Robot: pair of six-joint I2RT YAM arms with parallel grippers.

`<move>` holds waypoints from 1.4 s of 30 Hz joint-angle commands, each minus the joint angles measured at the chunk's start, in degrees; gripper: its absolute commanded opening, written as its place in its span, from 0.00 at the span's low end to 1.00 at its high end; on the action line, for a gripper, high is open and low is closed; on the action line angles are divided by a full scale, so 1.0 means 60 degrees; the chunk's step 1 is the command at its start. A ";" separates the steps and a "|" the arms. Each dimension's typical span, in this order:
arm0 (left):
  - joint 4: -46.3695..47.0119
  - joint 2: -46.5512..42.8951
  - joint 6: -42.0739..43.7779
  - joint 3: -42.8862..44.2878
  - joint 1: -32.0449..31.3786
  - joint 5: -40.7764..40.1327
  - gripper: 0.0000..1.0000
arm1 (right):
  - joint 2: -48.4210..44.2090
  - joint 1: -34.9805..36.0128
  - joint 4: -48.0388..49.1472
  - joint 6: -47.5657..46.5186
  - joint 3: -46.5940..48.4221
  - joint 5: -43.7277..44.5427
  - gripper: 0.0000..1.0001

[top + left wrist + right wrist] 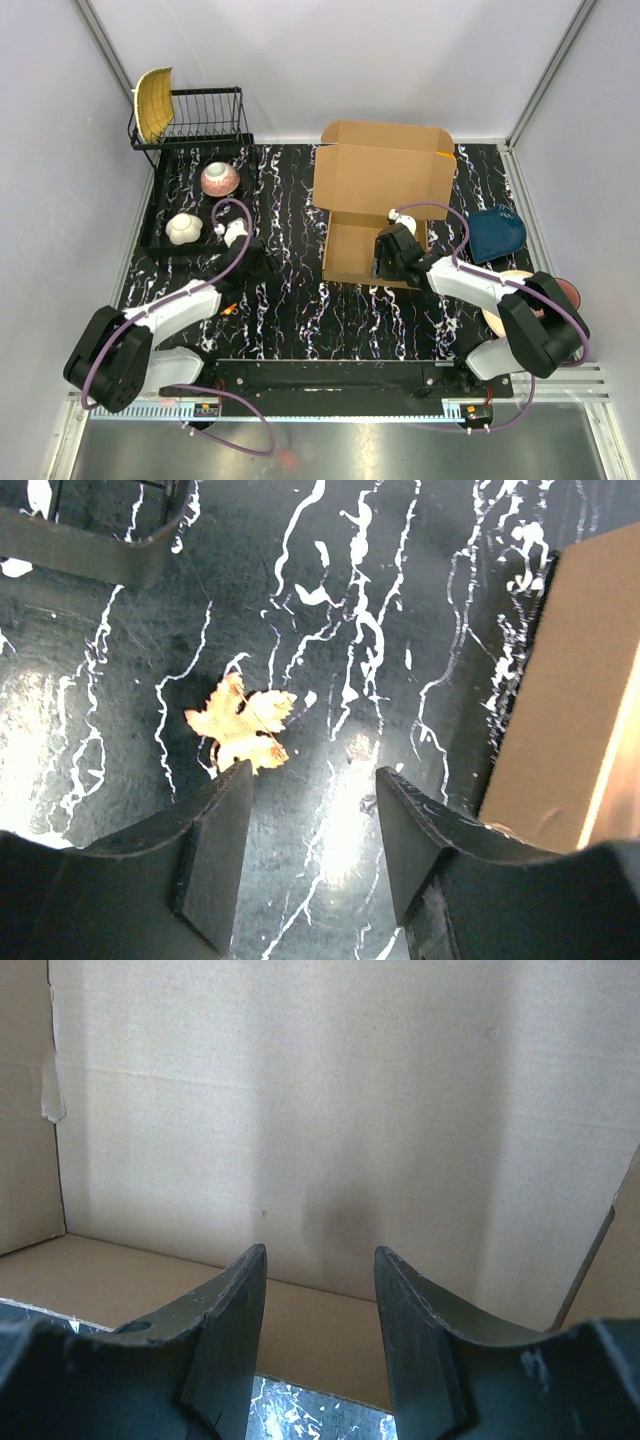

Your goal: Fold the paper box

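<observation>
Bench inventory, two arms.

- Paper box point(375, 200): brown cardboard, unmarked. It sits right of centre on the black, white-veined table point(290, 310). The lid panel is open toward the far side and the shallow base faces the arms.
- Right gripper point(320, 1260): at the near edge of the box base, pointing at the inner cardboard wall. Its fingers are partly spread and hold nothing.
- Left gripper point(313, 780): low over bare table, left of the box and apart from it. Its fingers are partly spread, with nothing between them.
- Leaf-shaped scrap point(240, 723): yellow, flat on the table, just beyond the left gripper's left fingertip.
- Dish rack point(200, 115): black wire, at the far left corner, with a yellow dish point(152, 103) standing on edge in it.
- Tray point(157, 200): black, in front of the rack. It holds a pink bowl point(220, 179) and a white piece point(184, 229).
- Blue dish point(497, 233): just right of the box.
</observation>
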 commanded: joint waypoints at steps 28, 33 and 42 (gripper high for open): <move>-0.0248 0.2922 0.0930 0.1491 -0.0763 -0.1907 0.21 | 0.0144 0.0110 0.0249 -0.0190 0.0133 -0.0010 0.54; -0.0248 0.2995 0.0945 0.1491 -0.0763 -0.1863 0.11 | 0.0085 0.0110 0.0249 -0.0161 0.0104 -0.0010 0.54; -0.0190 0.2454 0.0857 0.1344 -0.0763 -0.1716 0.00 | -0.0149 0.0110 0.0147 -0.0146 0.0118 -0.0010 0.54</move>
